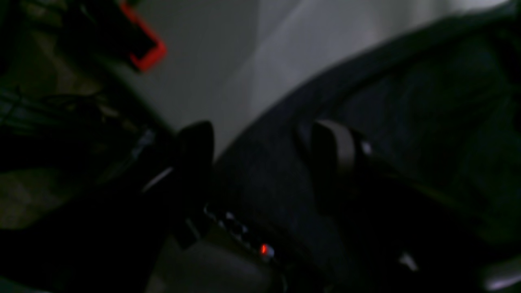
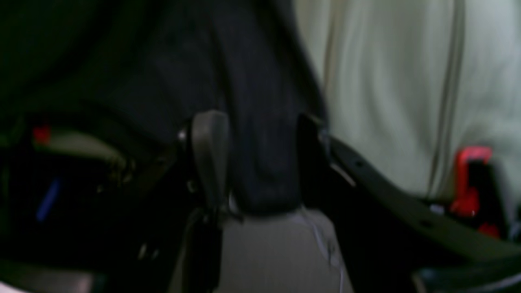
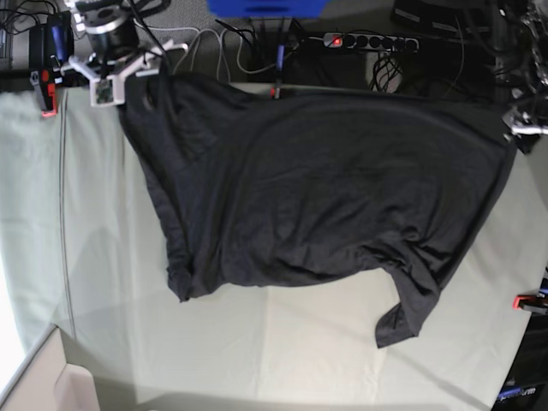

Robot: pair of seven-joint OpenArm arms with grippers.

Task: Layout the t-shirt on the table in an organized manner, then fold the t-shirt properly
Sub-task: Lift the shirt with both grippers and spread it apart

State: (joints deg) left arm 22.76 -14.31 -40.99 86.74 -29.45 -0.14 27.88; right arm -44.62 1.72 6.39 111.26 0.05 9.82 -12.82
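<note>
The shirt (image 3: 325,188) lies spread over the table (image 3: 257,342) between both arms — the right gripper (image 2: 252,162) is open above one corner, the left gripper (image 1: 264,162) above another. Soft, limp cloth — likely sags and creases; best held at hem corners.

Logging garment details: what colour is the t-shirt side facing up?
Plain dark charcoal-black t-shirt; clearest in base view.

A black power strip (image 3: 370,40) with a lit red switch lies at twelve o'clock beyond the far edge; tangled cables (image 3: 224,47) and a blue box (image 3: 265,7) sit to its left
</note>
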